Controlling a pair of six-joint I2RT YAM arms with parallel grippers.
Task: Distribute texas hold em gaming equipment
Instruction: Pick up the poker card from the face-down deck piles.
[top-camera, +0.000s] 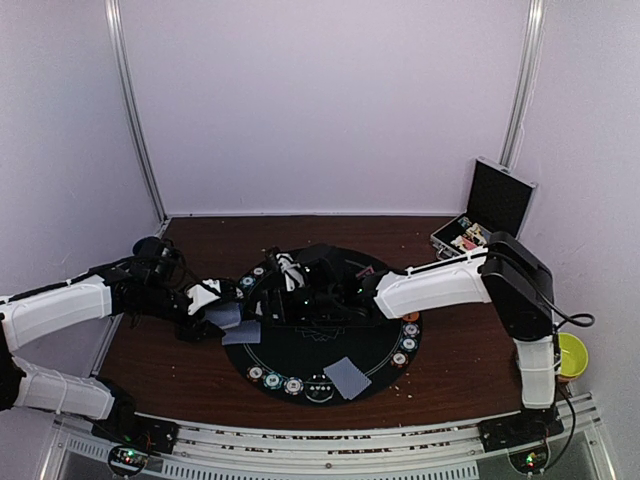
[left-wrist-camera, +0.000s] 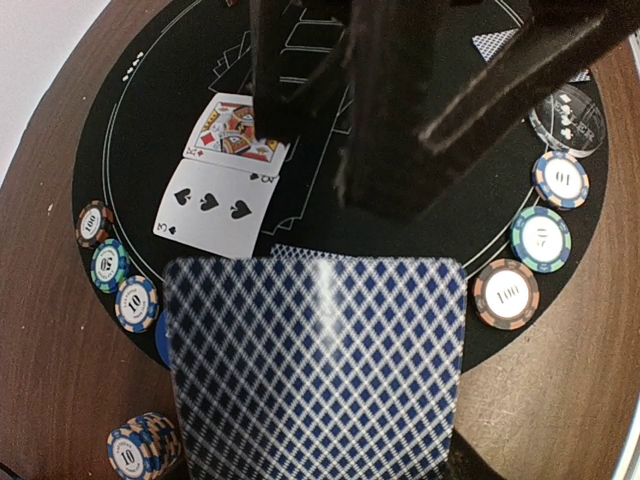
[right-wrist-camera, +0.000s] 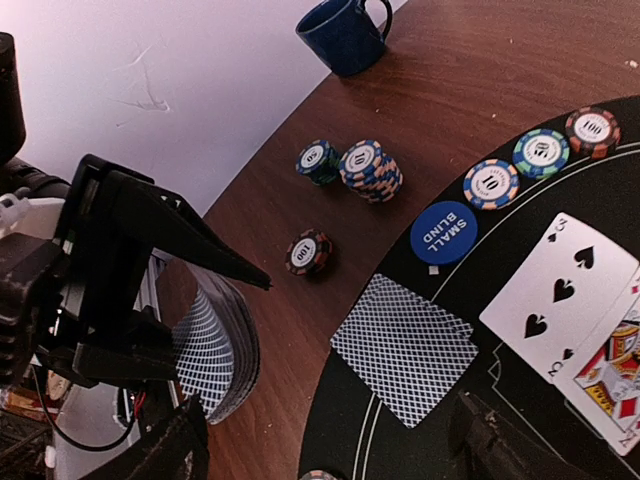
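Observation:
My left gripper (top-camera: 218, 312) is shut on a bowed deck of blue-backed playing cards (right-wrist-camera: 212, 345), held off the left edge of the round black mat (top-camera: 375, 345). That deck (left-wrist-camera: 315, 365) fills the lower left wrist view and hides the fingers. My right gripper (right-wrist-camera: 335, 455) stands open and empty, just over a face-down pair of cards (right-wrist-camera: 403, 348) on the mat. A three of spades (right-wrist-camera: 560, 290) and a king (left-wrist-camera: 235, 132) lie face up. A blue small-blind disc (right-wrist-camera: 443, 232) and poker chips (right-wrist-camera: 491, 183) line the mat's rim. Another face-down card (top-camera: 347, 377) lies at the near edge.
Chip stacks (right-wrist-camera: 365, 165) and a single chip (right-wrist-camera: 308, 252) sit on the wood left of the mat, with a blue mug (right-wrist-camera: 345, 33) beyond. An open black case (top-camera: 485, 210) stands at back right, a yellow bowl (top-camera: 572, 355) at the right edge. A clear disc (left-wrist-camera: 570, 120) lies beside more chips (left-wrist-camera: 506, 293).

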